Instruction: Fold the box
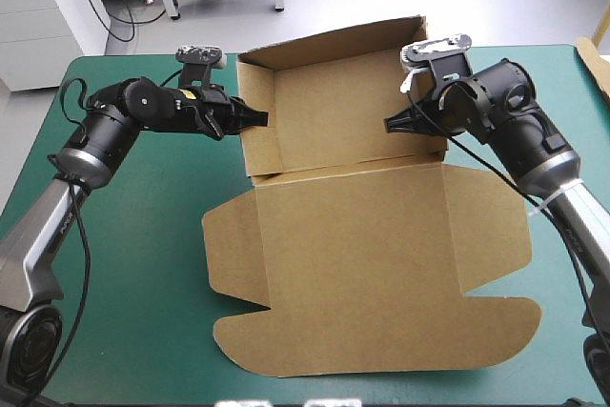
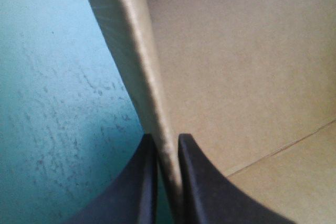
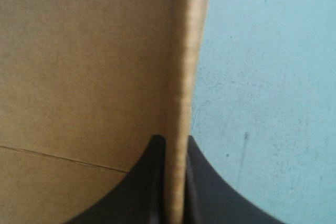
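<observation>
The brown box is held up over mid-table as an open tray at the far side, its back and two side walls raised, with the lid spread flat toward the near edge. My left gripper is shut on the tray's left side wall, whose board runs between the black fingers. On the opposite side, my right gripper is shut on the right side wall, one finger inside the tray and one outside. Both wrist views show the tray's brown floor on the inner side of the wall.
The teal-green table cover lies bare on both sides of the box. The lid's rounded flaps reach close to the near edge. A strip of more brown board shows at the table's far right edge.
</observation>
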`<action>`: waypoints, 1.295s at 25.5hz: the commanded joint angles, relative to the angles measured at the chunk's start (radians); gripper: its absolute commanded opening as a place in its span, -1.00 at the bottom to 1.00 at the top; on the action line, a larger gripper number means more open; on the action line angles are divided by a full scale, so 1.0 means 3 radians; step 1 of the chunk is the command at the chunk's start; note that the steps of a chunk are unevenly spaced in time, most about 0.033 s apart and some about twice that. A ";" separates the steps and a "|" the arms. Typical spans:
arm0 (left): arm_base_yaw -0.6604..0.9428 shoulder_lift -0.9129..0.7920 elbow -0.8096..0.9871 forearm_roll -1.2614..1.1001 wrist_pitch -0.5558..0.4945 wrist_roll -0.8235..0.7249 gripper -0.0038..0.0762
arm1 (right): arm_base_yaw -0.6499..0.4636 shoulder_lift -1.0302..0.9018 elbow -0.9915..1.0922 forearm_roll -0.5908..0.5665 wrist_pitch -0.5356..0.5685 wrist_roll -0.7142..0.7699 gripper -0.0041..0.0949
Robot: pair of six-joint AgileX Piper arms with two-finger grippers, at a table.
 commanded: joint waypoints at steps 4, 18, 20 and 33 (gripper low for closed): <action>-0.0390 -0.0110 -0.0121 0.1090 -0.0163 -0.0823 -0.92 | 0.0061 -0.0080 -0.0110 0.0424 -0.0336 -0.0107 -0.95; -0.0525 0.0462 -0.0258 0.1560 0.0253 -0.1176 -0.92 | -0.0304 0.0713 -0.0110 0.0686 0.0158 -0.0287 -0.95; -0.0525 0.0551 -0.0271 0.1560 0.0259 -0.1176 -0.92 | -0.0402 0.0831 -0.0110 0.0789 0.0182 -0.0378 -0.95; -0.0525 0.1040 -0.0295 0.1555 0.0168 -0.0902 -0.73 | -0.0508 0.1278 -0.0139 0.0772 -0.0024 -0.0646 -0.93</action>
